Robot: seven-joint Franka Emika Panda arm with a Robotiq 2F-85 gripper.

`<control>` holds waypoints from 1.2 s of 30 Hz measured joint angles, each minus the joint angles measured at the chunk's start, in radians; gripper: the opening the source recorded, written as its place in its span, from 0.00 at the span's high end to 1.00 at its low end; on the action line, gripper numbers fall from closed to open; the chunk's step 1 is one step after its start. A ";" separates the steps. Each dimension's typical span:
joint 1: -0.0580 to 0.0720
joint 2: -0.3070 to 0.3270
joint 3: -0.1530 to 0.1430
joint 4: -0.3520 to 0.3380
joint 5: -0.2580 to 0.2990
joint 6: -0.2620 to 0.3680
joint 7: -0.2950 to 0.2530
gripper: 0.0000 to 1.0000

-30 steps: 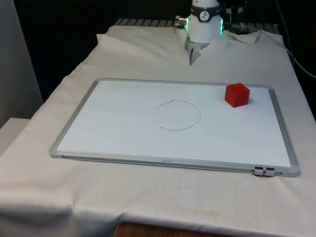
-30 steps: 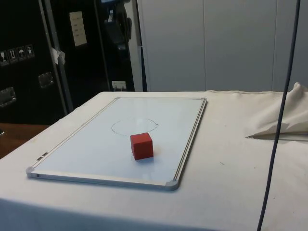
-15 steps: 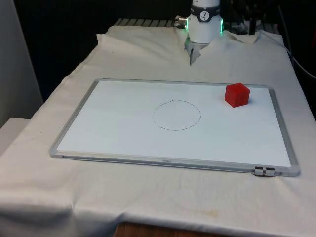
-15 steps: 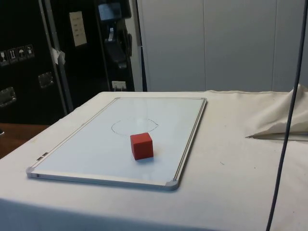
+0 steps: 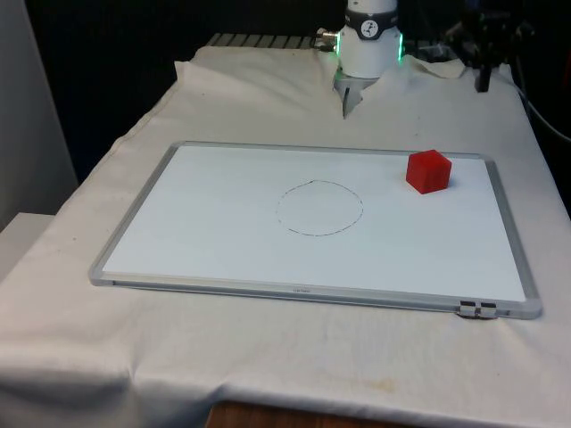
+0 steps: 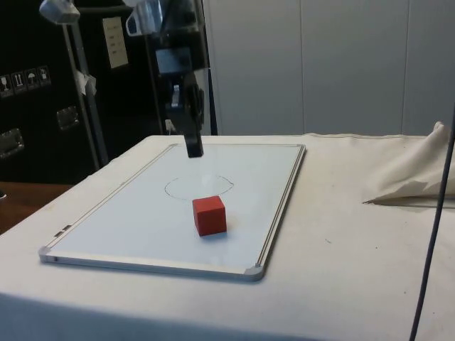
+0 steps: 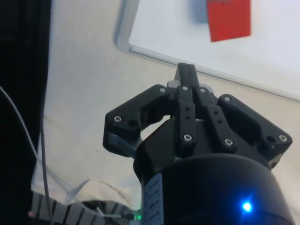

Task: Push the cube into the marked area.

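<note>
A red cube (image 5: 428, 171) (image 6: 210, 215) (image 7: 228, 18) rests on the whiteboard (image 5: 223, 259) near its far corner on the front view's right. The marked area is a thin drawn circle (image 5: 319, 208) (image 6: 199, 187) at the board's middle, and the cube lies outside it. My black gripper (image 5: 484, 85) (image 6: 193, 150) (image 7: 186, 70) hangs in the air beyond that corner, over the cloth and apart from the cube. Its fingers are pressed together and hold nothing. In the wrist view the board's grey frame (image 7: 154, 52) lies between the fingertips and the cube.
The robot's white base (image 5: 368, 45) stands behind the board's far edge. A bunched fold of cloth (image 6: 416, 177) lies on the table beside the board. A dark cable (image 6: 434, 249) hangs at the side view's right. The white cloth surrounds the board.
The gripper has come down and swung towards the front view's right, nearer the cube's corner of the board. The cube has not moved.
</note>
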 measured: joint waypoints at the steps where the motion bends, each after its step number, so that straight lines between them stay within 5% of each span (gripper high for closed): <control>1: 0.000 0.000 0.000 0.000 0.000 0.000 0.000 1.00; 8: 0.000 0.038 0.057 -0.051 0.000 0.104 0.037 1.00; 15: 0.000 0.083 0.076 -0.065 0.000 0.176 0.045 1.00; 36: 0.000 0.128 0.106 -0.071 0.000 0.220 0.071 1.00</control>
